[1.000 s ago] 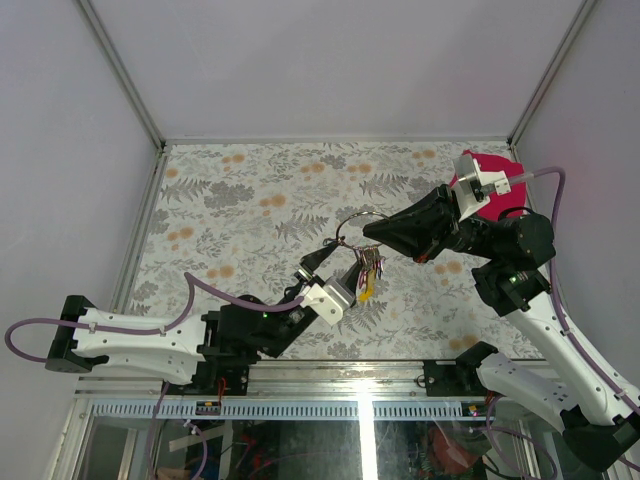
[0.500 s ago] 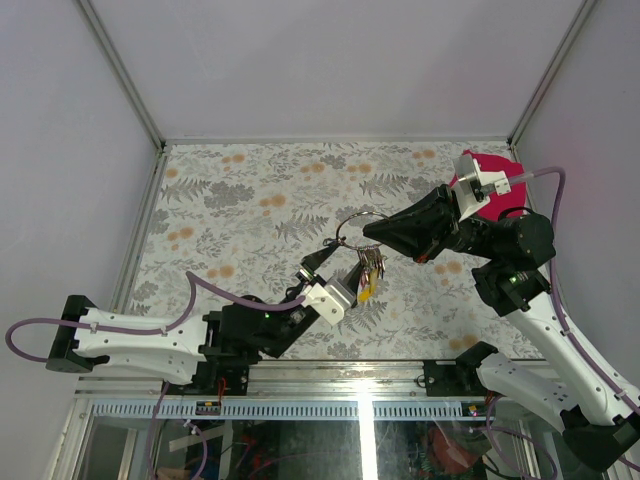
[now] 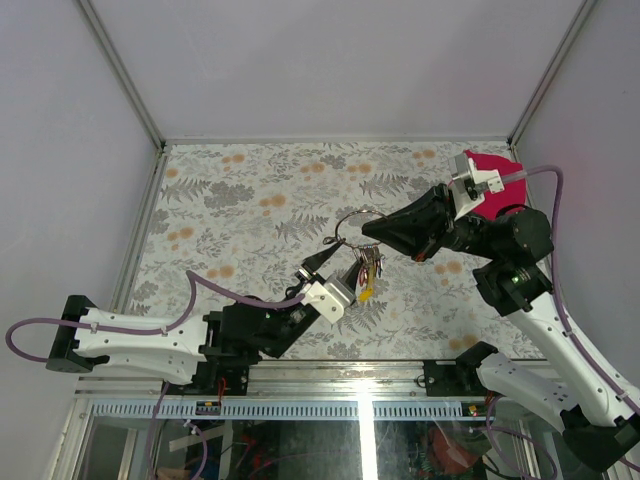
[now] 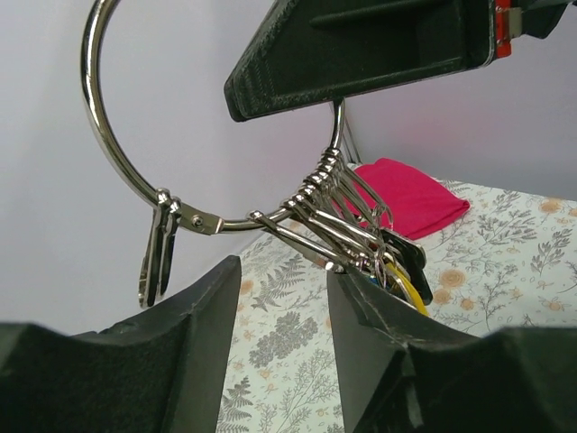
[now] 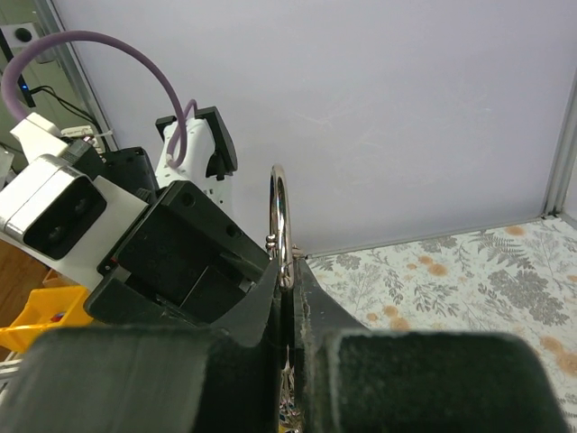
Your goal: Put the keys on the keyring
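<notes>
A large silver keyring (image 3: 350, 222) is held in the air above the table. My right gripper (image 3: 368, 230) is shut on its right side; in the right wrist view the keyring (image 5: 280, 216) stands edge-on, pinched between the jaws (image 5: 288, 271). A bunch of keys (image 3: 368, 272) with yellow, red and black heads hangs from it on small clips. In the left wrist view the keyring (image 4: 93, 117) arcs overhead, with the keys (image 4: 404, 271) at the right. My left gripper (image 4: 281, 271) is open just below the ring, its right finger against the bunch.
A red cloth (image 3: 492, 180) lies at the table's far right corner and also shows in the left wrist view (image 4: 406, 194). The floral tablecloth (image 3: 250, 200) covers the table. Grey walls stand on three sides.
The right wrist has shifted very slightly left. The ring, the keys and the left gripper stay where they were.
</notes>
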Action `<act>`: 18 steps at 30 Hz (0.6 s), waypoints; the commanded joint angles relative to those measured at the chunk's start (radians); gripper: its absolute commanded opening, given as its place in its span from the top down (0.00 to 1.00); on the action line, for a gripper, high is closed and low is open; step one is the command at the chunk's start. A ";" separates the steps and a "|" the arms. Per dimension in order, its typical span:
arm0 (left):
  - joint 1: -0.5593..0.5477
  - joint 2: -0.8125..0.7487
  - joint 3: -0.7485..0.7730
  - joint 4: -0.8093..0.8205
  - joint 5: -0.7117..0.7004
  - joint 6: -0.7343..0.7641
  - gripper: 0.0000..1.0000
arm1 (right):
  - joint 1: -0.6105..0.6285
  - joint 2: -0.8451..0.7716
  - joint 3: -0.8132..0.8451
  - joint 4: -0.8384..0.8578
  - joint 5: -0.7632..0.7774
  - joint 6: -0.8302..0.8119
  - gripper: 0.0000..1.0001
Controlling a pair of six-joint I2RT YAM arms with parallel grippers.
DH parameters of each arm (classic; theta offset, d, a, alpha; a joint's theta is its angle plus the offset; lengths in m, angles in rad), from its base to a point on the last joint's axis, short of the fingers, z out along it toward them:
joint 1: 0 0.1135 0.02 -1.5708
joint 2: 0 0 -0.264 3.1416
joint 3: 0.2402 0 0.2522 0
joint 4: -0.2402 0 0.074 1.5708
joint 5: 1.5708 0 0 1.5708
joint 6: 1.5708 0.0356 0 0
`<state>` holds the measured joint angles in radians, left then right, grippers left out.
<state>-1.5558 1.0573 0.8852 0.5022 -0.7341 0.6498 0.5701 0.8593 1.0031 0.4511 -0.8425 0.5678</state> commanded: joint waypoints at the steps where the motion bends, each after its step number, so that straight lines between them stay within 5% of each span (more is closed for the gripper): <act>1: 0.003 -0.008 -0.014 0.082 -0.025 -0.022 0.54 | -0.003 -0.005 0.068 -0.017 0.031 -0.043 1.00; 18: 0.005 0.036 -0.021 0.153 -0.036 -0.001 0.45 | -0.001 -0.011 0.102 -0.068 0.056 -0.065 1.00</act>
<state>-1.5558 1.0828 0.8650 0.5606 -0.7532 0.6491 0.5701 0.8600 1.0515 0.3256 -0.8196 0.5076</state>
